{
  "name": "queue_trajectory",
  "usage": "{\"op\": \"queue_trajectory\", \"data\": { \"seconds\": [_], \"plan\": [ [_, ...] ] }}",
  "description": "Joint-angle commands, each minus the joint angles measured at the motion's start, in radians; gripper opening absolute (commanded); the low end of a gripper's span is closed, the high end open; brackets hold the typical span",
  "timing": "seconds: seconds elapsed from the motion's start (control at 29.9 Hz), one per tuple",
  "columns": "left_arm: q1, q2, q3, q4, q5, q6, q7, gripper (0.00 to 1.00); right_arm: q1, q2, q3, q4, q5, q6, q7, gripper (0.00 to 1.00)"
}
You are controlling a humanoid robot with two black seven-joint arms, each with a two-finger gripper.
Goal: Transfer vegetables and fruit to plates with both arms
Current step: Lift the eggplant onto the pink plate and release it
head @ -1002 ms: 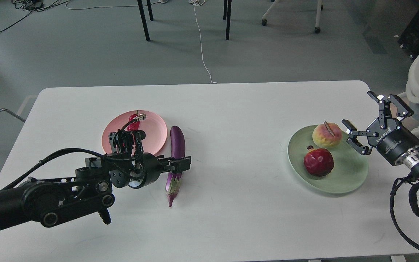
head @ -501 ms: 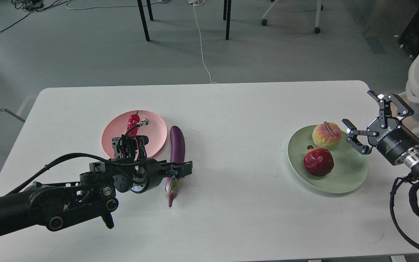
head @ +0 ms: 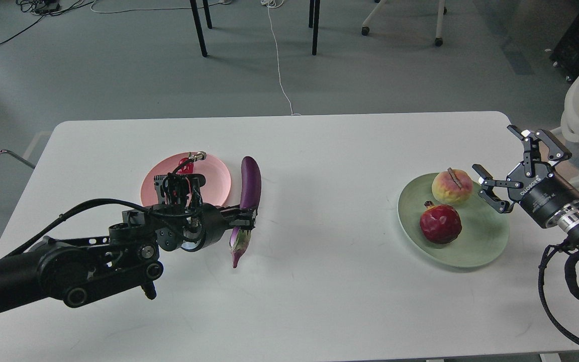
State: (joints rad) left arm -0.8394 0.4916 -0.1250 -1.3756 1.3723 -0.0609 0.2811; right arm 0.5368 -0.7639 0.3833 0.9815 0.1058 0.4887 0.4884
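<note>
Eggplant first, from the head view: the long glossy purple eggplant with its greenish cap (head: 247, 201) sits clamped in my left gripper (head: 246, 219), jaws closed narrow around the middle, a little above the cap, its far end tipped up beside the round shallow pink plate (head: 214, 177). I judge it smooth-skinned and slippery, fairly stiff and roughly balanced in this mid-length hold, though it may still pivot. The wrinkled red chili pepper (head: 184, 165) already lies on that plate, mostly hidden by my wrist cabling. My right gripper (head: 501, 178) stands spread wide and empty at the rim of the larger pale green plate (head: 485, 241), where the round yellow-pink peach (head: 451, 185) and dark red pomegranate (head: 440, 222) rest. The white desk (head: 329, 151) is bare between the plates, edges well apart from both.
</note>
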Motion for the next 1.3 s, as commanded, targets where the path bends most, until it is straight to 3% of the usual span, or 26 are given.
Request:
{"op": "queue_trajectory", "data": {
  "seconds": [0.0, 0.13, 0.3, 0.63, 0.77, 0.8, 0.87, 0.9, 1.27],
  "plan": [
    [-0.085, 0.022, 0.007, 0.009, 0.004, -0.045, -0.043, 0.13, -0.001, 0.000, 0.000, 0.000, 0.000, 0.000, 0.000, 0.99],
    [-0.132, 0.105, 0.008, 0.073, 0.078, -0.138, -0.150, 0.13, -0.006, 0.000, 0.000, 0.000, -0.002, 0.000, 0.000, 0.99],
    [-0.119, 0.159, 0.010, 0.147, 0.247, -0.217, -0.243, 0.14, -0.009, 0.000, 0.000, 0.000, 0.000, 0.000, 0.000, 0.99],
    [-0.089, 0.182, 0.018, 0.147, 0.244, -0.252, -0.250, 0.25, -0.015, 0.000, 0.000, 0.000, -0.002, 0.000, 0.000, 0.99],
    [-0.075, 0.191, 0.018, 0.147, 0.243, -0.250, -0.266, 0.45, -0.015, 0.000, 0.000, -0.001, 0.000, 0.000, 0.000, 0.99],
    [-0.075, 0.194, 0.018, 0.147, 0.243, -0.250, -0.279, 0.53, -0.015, 0.000, 0.000, -0.001, 0.000, 0.000, 0.000, 0.99],
    [-0.075, 0.196, 0.018, 0.147, 0.243, -0.250, -0.309, 0.79, -0.015, 0.000, 0.000, -0.001, 0.000, 0.000, 0.000, 0.99],
    [-0.075, 0.196, 0.016, 0.147, 0.243, -0.250, -0.315, 0.83, -0.015, 0.000, 0.000, 0.000, 0.000, 0.000, 0.000, 0.99],
    [-0.079, 0.194, -0.042, 0.141, 0.202, -0.243, -0.321, 0.98, -0.014, 0.000, 0.000, -0.001, -0.002, 0.000, 0.000, 0.99]
  ]
}}
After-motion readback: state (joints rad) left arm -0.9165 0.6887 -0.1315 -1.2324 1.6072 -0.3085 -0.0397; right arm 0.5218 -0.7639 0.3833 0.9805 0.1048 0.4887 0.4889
